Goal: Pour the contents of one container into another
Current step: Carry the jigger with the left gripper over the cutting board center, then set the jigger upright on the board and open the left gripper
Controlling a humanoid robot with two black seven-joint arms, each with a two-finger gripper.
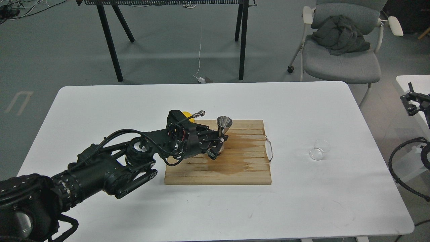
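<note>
The steel jigger [224, 123] is held upright just above the wooden cutting board [235, 168], near its far middle. My left gripper [217, 144] is shut around the jigger's narrow waist, and the arm reaches in from the lower left. The small clear cup [319, 149] stands upright on the white table, right of the board and well away from both grippers. My right gripper [412, 101] shows only partly at the far right edge, off the table; its fingers cannot be made out.
A yellow lemon [186, 115] peeks out behind my left wrist at the board's far left corner. The board has a wet stain and a metal handle [269, 149] on its right side. A grey chair [339, 50] stands behind the table.
</note>
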